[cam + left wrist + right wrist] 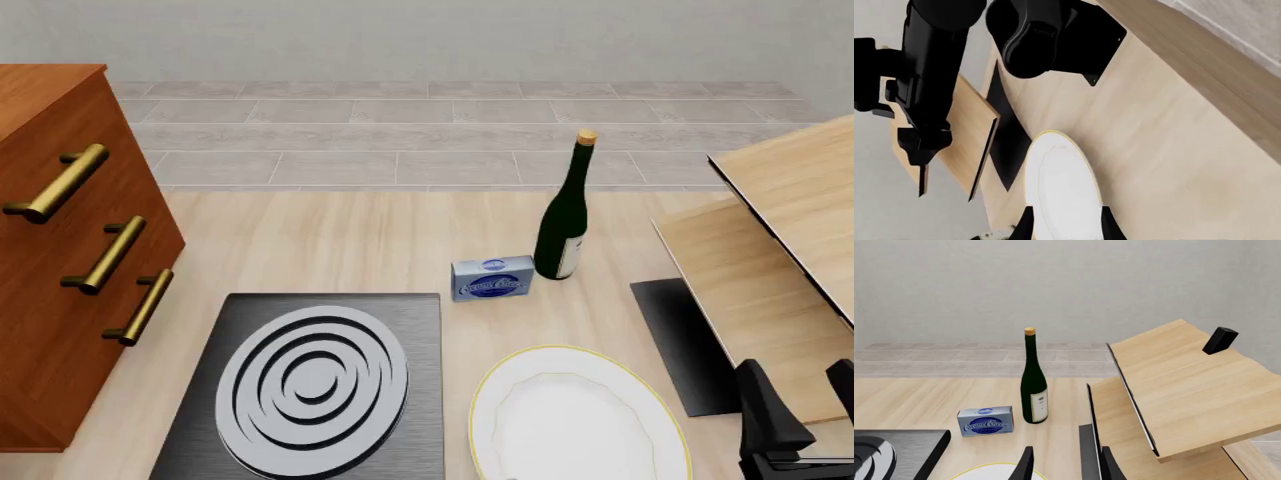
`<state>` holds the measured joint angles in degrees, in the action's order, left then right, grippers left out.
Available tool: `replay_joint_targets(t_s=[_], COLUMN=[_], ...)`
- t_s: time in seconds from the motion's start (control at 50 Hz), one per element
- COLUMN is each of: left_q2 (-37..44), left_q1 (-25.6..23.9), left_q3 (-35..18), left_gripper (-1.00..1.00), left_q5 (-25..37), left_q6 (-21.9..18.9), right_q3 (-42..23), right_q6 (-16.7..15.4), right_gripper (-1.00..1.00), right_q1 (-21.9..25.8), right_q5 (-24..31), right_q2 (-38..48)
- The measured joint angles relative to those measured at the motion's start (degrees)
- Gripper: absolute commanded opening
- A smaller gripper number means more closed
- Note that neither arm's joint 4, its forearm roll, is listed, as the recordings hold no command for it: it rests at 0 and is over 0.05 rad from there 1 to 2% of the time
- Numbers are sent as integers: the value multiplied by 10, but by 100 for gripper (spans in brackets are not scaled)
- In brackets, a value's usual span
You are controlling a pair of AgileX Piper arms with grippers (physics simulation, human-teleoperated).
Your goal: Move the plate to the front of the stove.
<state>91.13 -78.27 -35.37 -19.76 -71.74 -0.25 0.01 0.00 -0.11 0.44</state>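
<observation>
The white plate (577,425) with a thin yellow rim lies on the table just right of the stove (187,440), a dark grey slab with silver ring burner. Its near edge runs off the bottom of the front view. In the left wrist view my left gripper (1066,227) is open, and the plate (1061,185) shows between its two fingers (1024,227). The front view does not show this gripper. My right gripper (805,395) is open and holds nothing, low at the right beside the plate. In the right wrist view, the plate's rim (997,471) is at the lower left.
A dark green wine bottle (565,215) and a blue cream cheese box (493,279) stand behind the plate. A black mat (678,345) lies under a tilted wooden shelf (781,250) at the right. A brown drawer cabinet (60,250) stands left of the stove.
</observation>
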Motion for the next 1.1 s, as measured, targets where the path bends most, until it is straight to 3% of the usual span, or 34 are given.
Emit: replay_joint_targets(t_s=[1.1], left_q2=[78], left_q1=[35], left_q3=[-21], left_gripper=[100], left_q5=[-35], left_q6=[-19], right_q3=[0], right_q6=[0], right_gripper=[100], right_q1=[0], right_q5=[0], right_q2=[0])
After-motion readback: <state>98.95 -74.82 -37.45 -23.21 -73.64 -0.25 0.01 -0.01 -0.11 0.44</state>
